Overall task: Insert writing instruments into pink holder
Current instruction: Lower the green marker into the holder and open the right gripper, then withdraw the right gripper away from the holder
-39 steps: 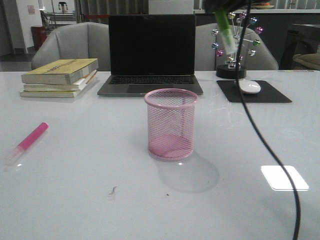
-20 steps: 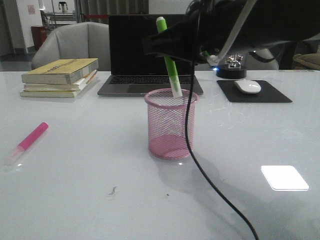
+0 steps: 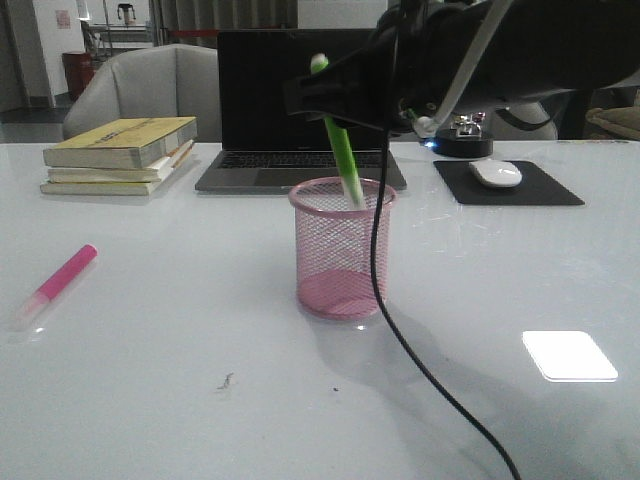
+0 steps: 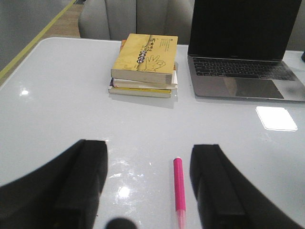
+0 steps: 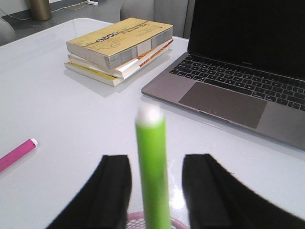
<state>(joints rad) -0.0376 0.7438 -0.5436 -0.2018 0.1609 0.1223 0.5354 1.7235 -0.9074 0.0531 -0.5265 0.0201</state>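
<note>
- Nearest the robot on the white table (image 3: 150, 380), off to its left, the pink marker (image 3: 58, 282) lies flat with its clear cap end toward the front edge.
- Over that marker, the left gripper (image 4: 148, 186) hangs with its fingers spread wide and nothing between them; the wrist view shows the marker lying on the table between the two fingers.
- At mid-table stands the pink mesh holder (image 3: 342, 247), upright, with a black cable (image 3: 380, 270) drooping in front of its right side.
- Above the holder, the green marker (image 3: 338, 145) stands tilted, its whitish lower tip just inside the rim and its upper end leaning toward the robot's left.
- Around it, the right gripper (image 5: 155, 191) has a finger on either side, with a gap visible on each side in the wrist view; whether it grips the marker cannot be told.
- Farther back sit a stack of books (image 3: 118, 155), an open laptop (image 3: 303, 110) with a dark screen, and a white mouse (image 3: 496, 172) on a black mouse pad (image 3: 545, 190).
</note>
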